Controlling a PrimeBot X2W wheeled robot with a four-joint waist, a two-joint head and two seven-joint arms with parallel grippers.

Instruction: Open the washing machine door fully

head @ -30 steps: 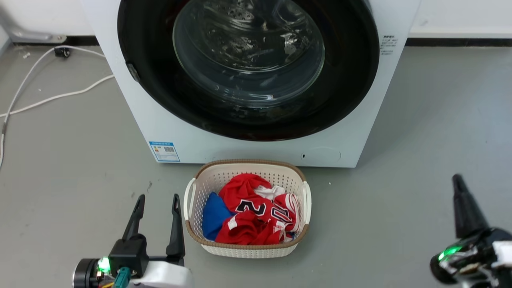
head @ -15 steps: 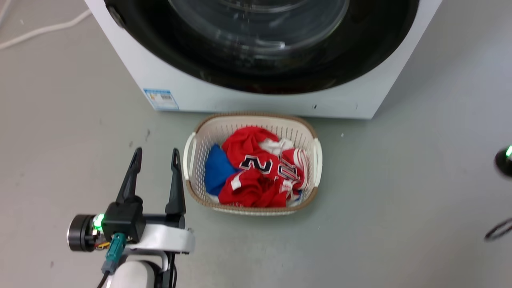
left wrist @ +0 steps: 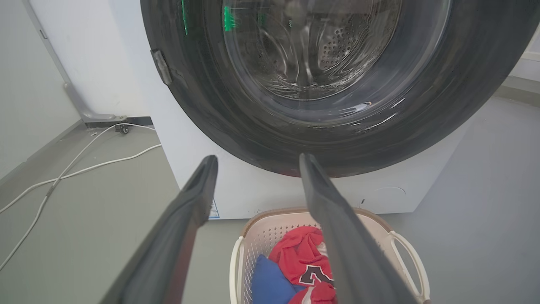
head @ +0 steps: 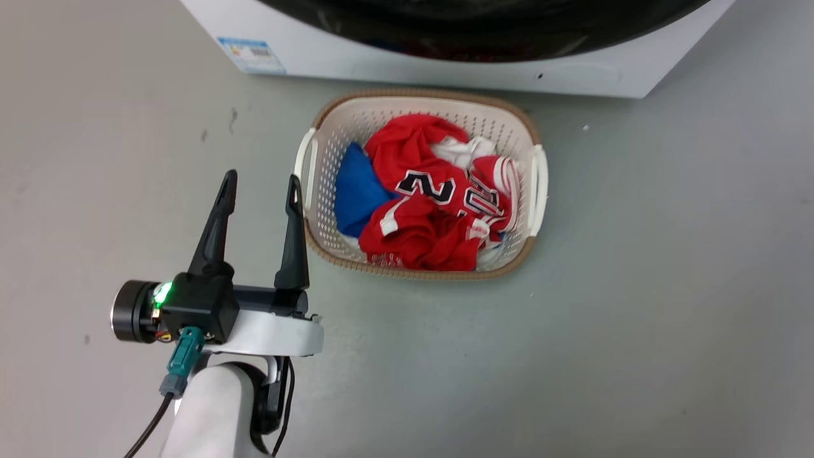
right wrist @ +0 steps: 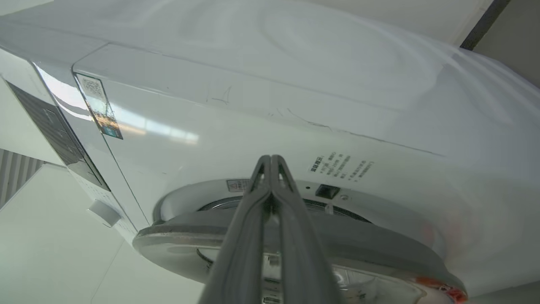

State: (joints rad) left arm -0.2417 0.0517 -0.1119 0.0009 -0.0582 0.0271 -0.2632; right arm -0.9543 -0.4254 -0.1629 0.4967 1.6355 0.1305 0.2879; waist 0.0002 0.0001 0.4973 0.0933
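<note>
White cables (left wrist: 71,173) trail on the floor far left, well apart from both arms. The left gripper (head: 262,177) hovers low just left of the laundry basket (head: 420,273), fingers spread and holding nothing, probably parked below the door's swing. The basket, with a red jersey (head: 432,191) and blue cloth (head: 356,191), sits just in front of the washing machine (head: 445,67). The washing machine door (left wrist: 202,84) is on the machine's front, beyond the basket. Edge-on from the right wrist, its rim seems lifted off the front with the latch socket (right wrist: 327,191) exposed, so it is likely ajar, not fully open. The right gripper (right wrist: 270,157) has its fingers pressed together on nothing, tips at that gap, probably to lever the door out. Bare floor (head: 636,318) to the right leaves room.
</note>
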